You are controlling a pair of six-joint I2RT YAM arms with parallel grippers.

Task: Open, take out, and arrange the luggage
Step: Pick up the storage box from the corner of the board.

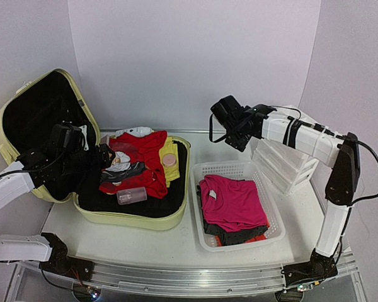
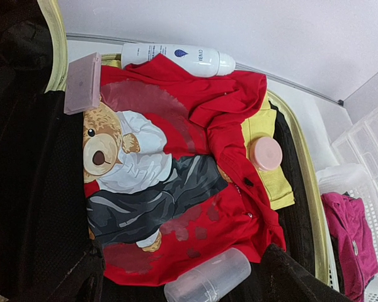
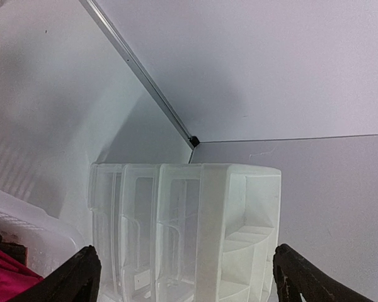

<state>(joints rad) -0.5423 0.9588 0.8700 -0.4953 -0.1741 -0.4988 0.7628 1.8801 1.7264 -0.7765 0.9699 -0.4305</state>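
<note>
Left fingers point(image 2: 296, 280) and right fingers point(image 3: 69, 280) spread wide.

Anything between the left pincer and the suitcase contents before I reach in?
Nothing visible blocks it: the suitcase lies open and the left pincer hangs over its left side. A clear bottle lies on the red shirt and a pink jar on the yellow cloth.

luggage point(image 1: 132, 219): pale yellow-green hard shell; rounded corners; black fabric lining; biggest thing in view
state: open; both halves spread apart at the hinge; base half packed full, not emptied
lid: upper left of the top view; stands tilted back; its black lining faces the camera
base: left of centre in the top view; lies flat; near wall runs slanting toward the lower right
left wrist view: yellow-green rim curves down the right of the frame; lining dark along the left
</note>
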